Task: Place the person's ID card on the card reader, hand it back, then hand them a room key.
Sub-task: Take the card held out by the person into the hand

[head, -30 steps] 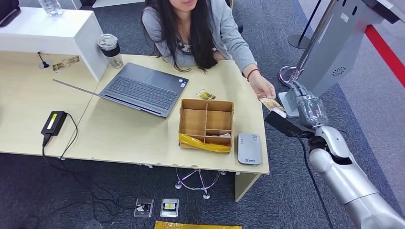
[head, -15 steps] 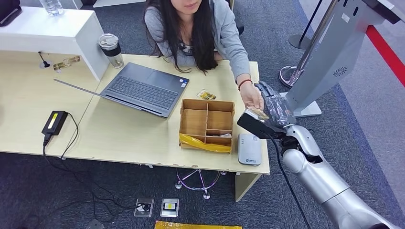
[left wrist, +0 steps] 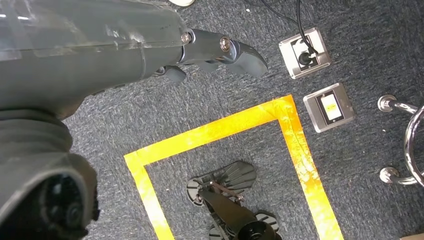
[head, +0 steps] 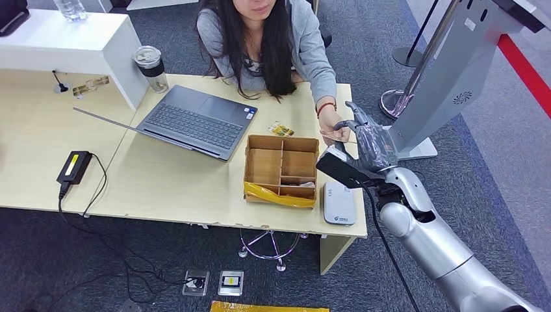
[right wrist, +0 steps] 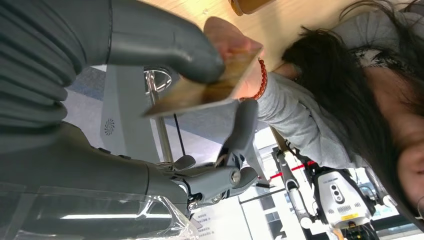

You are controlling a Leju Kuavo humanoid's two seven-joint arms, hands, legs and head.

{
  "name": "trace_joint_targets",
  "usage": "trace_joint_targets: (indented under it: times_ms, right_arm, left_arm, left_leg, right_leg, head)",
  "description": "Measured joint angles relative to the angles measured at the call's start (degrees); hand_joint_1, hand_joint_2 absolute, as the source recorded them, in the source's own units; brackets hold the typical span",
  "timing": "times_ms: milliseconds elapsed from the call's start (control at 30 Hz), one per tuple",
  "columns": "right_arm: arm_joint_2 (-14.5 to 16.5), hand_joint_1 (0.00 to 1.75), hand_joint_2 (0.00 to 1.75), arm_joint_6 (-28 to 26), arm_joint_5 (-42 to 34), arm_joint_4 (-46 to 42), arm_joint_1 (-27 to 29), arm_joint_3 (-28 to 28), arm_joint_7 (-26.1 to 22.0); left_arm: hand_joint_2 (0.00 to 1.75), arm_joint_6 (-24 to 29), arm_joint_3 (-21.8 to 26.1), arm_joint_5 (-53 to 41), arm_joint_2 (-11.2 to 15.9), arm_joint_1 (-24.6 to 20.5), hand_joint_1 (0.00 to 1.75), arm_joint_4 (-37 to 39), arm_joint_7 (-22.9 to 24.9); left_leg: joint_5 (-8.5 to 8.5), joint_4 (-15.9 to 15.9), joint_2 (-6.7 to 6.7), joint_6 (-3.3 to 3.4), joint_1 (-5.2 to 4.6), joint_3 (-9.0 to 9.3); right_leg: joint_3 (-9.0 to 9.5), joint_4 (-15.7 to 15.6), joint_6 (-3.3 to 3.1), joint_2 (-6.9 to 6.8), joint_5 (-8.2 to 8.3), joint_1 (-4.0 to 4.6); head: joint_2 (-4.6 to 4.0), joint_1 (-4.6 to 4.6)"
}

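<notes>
With the ID card (right wrist: 200, 92) between the right hand's (head: 367, 144) still-parted thumb and fingers (right wrist: 242, 132) while the person's hand (head: 331, 133) holds its far edge, grip firmly before carrying it to the card reader (head: 339, 203) on the table's (head: 169, 182) near right corner.

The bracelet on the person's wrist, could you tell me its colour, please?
The bracelet is red and beaded, clearest in the right wrist view.

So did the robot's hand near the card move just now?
Yes. The right hand moved leftward, away from the kiosk base, over the table's edge.
</notes>
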Motion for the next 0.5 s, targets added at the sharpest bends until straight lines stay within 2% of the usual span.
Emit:
trace_joint_targets:
  times_ms: [500]
  right_arm:
    - [-0.02,1.75,1.75,0.05,-0.68,-1.31,0.19,-0.10,0.39]
  left_arm:
    - [0.00,0.16,0.00,-0.21,0.01,0.07,0.00,0.00,0.01]
  left_leg:
    - [0.00,0.00,0.01,0.00,0.00,0.01]
  right_leg:
    - [-0.01,0.00,0.00,0.02,0.00,0.00]
  head:
    - [0.00,0.01]
